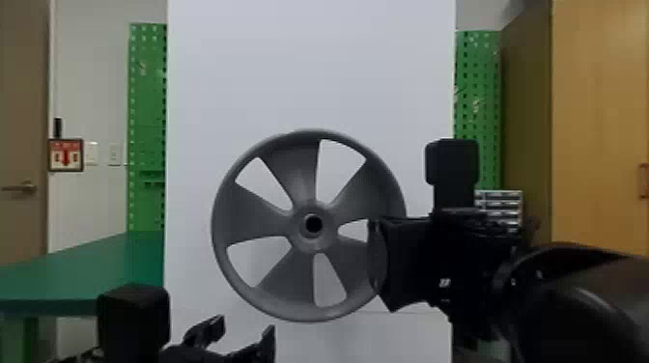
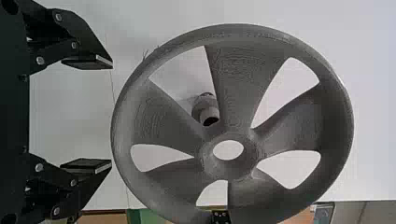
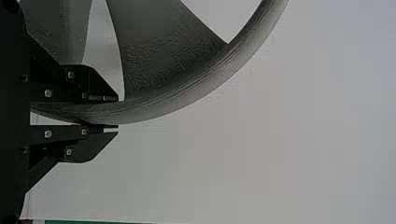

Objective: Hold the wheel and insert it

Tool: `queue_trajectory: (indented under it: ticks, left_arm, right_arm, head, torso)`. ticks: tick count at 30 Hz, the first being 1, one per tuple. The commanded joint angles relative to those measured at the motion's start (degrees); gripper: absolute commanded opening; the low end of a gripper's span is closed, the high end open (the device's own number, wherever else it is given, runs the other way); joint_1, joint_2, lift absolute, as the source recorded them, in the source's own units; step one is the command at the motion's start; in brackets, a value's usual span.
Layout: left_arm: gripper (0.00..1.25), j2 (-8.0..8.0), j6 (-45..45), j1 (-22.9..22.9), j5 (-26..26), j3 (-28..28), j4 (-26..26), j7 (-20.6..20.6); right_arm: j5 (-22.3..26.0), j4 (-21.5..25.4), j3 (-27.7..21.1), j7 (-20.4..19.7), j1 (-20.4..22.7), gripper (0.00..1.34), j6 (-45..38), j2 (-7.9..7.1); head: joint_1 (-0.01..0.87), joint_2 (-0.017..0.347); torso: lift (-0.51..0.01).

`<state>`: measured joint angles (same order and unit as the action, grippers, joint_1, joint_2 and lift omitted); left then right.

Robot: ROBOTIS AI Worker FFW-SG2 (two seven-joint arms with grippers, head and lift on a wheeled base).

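My right gripper (image 1: pixel 381 263) is at the right side of the grey five-spoked wheel (image 1: pixel 275 285), which is held upright in front of the white panel. In the right wrist view, the right gripper (image 3: pixel 112 113) is shut on the rim of the wheel (image 3: pixel 196 88). Low at the left, my left gripper (image 1: pixel 246 333) stands open below the wheel, apart from it. The left wrist view has the left gripper (image 2: pixel 111 114) with nothing between its fingers, beside the wheel (image 2: pixel 294 121). Through a wheel opening there, a grey peg (image 2: pixel 205 109) sticks out from the panel.
The tall white panel (image 1: pixel 309 67) stands behind the wheel. A green table (image 1: pixel 82 270) is at the left, green pegboards (image 1: pixel 147 96) are behind, and a wooden cabinet (image 1: pixel 599 120) stands at the right.
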<state>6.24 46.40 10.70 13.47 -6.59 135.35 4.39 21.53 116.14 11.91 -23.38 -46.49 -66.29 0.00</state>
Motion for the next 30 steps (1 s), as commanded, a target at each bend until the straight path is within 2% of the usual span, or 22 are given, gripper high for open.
queue_trajectory:
  ticks: [1, 15, 30]
  left_arm:
    - [0.75, 0.00, 0.01, 0.03, -0.03, -0.09, 0.00, 0.00]
    - [0.75, 0.00, 0.01, 0.20, -0.20, -0.26, 0.00, -0.17]
    - [0.75, 0.00, 0.01, 0.38, -0.38, -0.70, -0.18, -0.35]
  right_arm:
    - [0.00, -0.12, 0.13, 0.00, -0.01, 0.13, 0.28, 0.05]
    - [-1.41, -0.48, -1.10, 0.00, 0.26, 0.13, 1.78, 0.05]
    - [-0.18, -4.43, -0.83, 0.00, -1.24, 0.13, 3.01, 0.05]
  head:
    - [0.000, 0.037]
    - [0.000, 0.037]
    - [0.000, 0.037]
  torso:
    - [-0.486]
    - [-0.486]
    - [-0.486]
